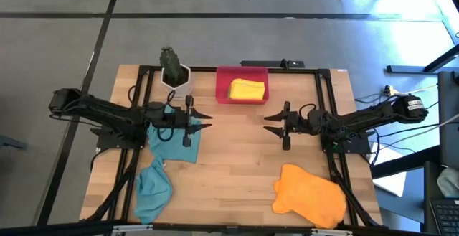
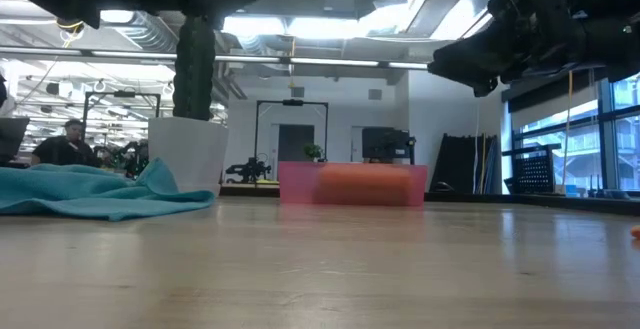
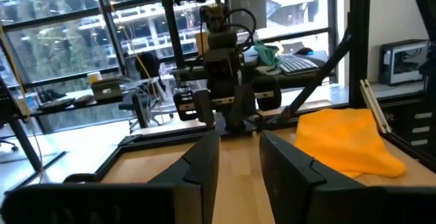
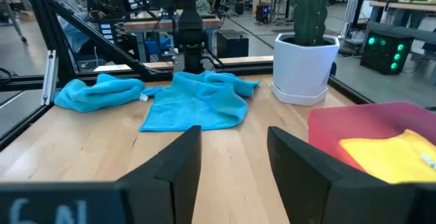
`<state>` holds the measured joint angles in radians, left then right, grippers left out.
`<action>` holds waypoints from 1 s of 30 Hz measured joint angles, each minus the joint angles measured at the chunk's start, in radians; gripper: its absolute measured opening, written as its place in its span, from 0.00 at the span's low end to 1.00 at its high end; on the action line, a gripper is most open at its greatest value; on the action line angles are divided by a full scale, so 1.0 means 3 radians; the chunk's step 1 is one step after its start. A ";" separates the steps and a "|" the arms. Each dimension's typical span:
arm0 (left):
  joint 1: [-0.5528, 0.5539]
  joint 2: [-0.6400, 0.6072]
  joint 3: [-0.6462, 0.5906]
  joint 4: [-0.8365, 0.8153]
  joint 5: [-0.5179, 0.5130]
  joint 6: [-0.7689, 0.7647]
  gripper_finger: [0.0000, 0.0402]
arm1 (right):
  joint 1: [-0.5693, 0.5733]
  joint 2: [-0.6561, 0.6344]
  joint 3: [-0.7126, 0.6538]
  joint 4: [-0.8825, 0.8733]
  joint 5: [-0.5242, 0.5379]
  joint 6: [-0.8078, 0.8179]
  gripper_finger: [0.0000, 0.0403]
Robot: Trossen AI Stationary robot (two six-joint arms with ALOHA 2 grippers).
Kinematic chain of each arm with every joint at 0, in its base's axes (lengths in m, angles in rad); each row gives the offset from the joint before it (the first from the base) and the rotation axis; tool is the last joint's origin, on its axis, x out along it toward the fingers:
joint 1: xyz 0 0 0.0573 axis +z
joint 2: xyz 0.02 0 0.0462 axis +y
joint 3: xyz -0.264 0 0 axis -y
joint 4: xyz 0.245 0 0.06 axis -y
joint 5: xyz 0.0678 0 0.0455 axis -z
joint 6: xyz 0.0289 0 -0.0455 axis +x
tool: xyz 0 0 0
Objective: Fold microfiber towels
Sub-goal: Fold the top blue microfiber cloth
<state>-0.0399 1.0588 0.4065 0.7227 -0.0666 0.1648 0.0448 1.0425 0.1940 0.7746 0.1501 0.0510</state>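
A yellow towel (image 1: 247,90) lies folded in the red tray (image 1: 223,85) at the far middle of the tabletop (image 1: 237,164). A blue towel (image 1: 175,141) lies spread on the left side, under the left gripper (image 1: 203,118), and a second blue towel (image 1: 153,188) lies bunched nearer the front left edge. An orange towel (image 1: 310,195) lies rumpled at the front right. The left gripper hovers above the spread blue towel with its jaws parted and empty. The right gripper (image 1: 272,123) hangs over bare wood at mid-table, facing the left one, jaws likewise apart and holding nothing. A potted cactus (image 1: 171,66) stands beside the tray.
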 joint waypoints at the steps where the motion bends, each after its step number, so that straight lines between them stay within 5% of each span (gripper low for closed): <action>1: 0.0001 0.0000 0.0000 0.0006 -0.0001 0.0007 0.24 | 0.0000 0.0015 0.0000 0.0000 0.0000 0.0013 0.42; 24: -0.0131 0.0000 0.0001 0.0077 0.0139 -0.0088 0.24 | 0.0187 0.0919 0.0707 -0.0007 0.0046 -0.0366 0.42; 30: -0.0435 0.0000 0.0201 -0.0585 -0.0278 0.0127 0.24 | 0.0196 0.1046 0.0879 -0.0049 0.0020 -0.0470 0.42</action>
<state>-0.1704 1.0588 0.4668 0.5471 -0.1502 0.2030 0.1036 1.3564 0.4578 0.7600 0.1562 -0.0899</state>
